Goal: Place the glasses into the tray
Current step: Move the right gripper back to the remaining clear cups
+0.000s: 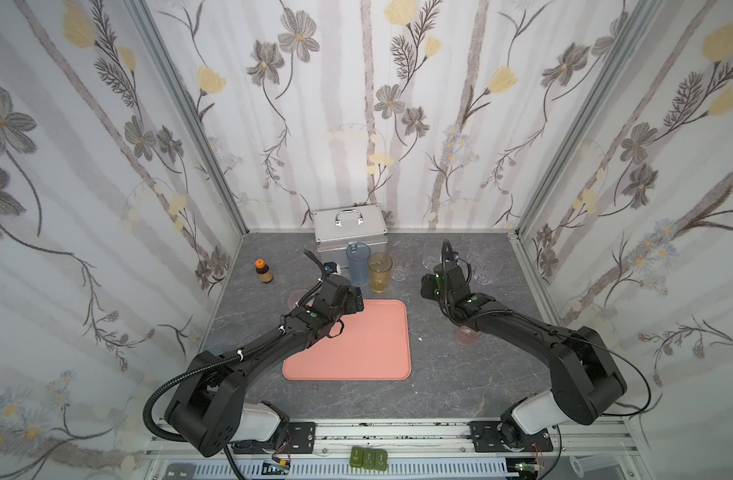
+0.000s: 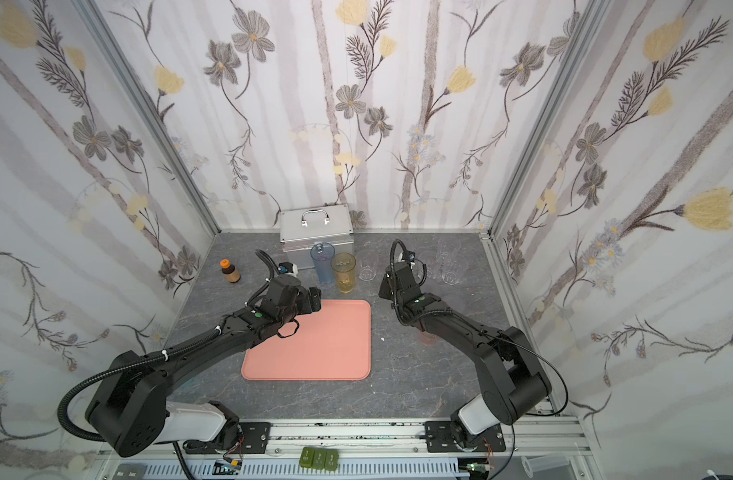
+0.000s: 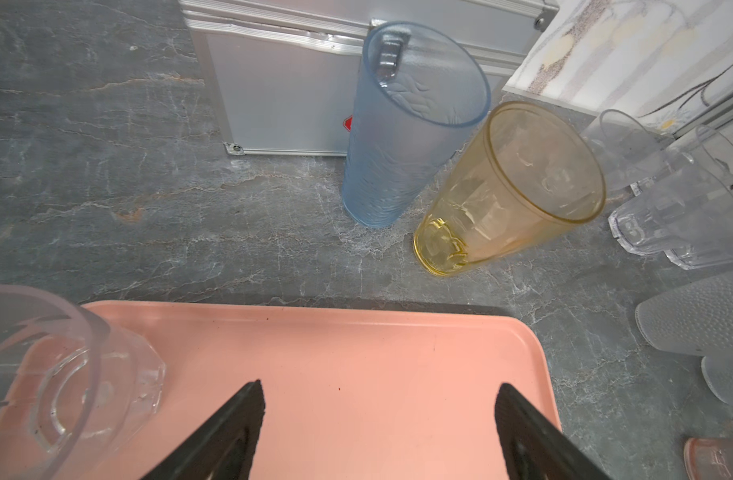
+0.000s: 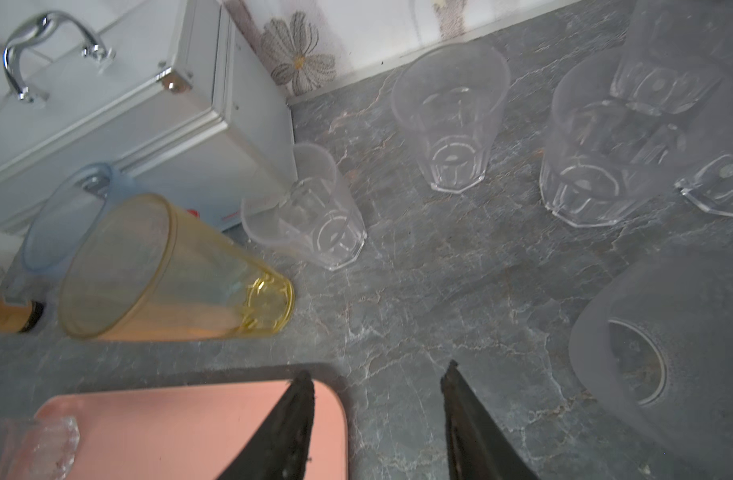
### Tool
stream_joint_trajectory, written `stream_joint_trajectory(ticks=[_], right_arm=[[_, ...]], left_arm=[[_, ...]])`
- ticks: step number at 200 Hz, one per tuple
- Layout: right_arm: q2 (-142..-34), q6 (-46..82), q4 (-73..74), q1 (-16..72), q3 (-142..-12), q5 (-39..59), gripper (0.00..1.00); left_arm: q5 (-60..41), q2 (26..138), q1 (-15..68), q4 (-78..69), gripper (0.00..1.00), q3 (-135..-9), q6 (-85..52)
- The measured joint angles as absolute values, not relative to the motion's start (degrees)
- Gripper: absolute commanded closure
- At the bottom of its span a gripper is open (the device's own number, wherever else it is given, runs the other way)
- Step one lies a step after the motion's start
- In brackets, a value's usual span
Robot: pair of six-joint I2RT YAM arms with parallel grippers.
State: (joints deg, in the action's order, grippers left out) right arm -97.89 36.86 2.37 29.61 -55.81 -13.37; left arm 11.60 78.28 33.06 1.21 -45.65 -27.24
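Seeing left hand and right hand both spread and empty, we judge the amber glass light, stiff, slick, best pinched across its mid-wall.

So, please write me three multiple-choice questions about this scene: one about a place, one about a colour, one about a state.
1. Where does the blue glass stand?
A) on the tray
B) before the silver case, beside the amber glass
C) inside the case

2. Which colour is the cap of the brown bottle?
A) orange
B) green
C) white

3. How is the left gripper?
A) shut on a glass
B) open, empty
C) shut on the bottle

1 B: it stands upright there in both top views.
2 A: the cap shows orange.
3 B: its jaws stand apart over the tray, nothing between.
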Motion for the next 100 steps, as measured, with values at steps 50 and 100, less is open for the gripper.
stream_joint_trajectory(ticks=[50,100], right_arm=[[-106.5,40.99,0.75,25.98,-65.28,-6.81,0.46],[-118.08,41.95,-0.08,25.8,-75.55,-1.69,0.45]], left_arm=[[11.68,79.05,32.75,-0.19,0.1,-44.64,-25.5],[11.11,79.83,32.34,-1.06,0.1,-44.69,-25.5]])
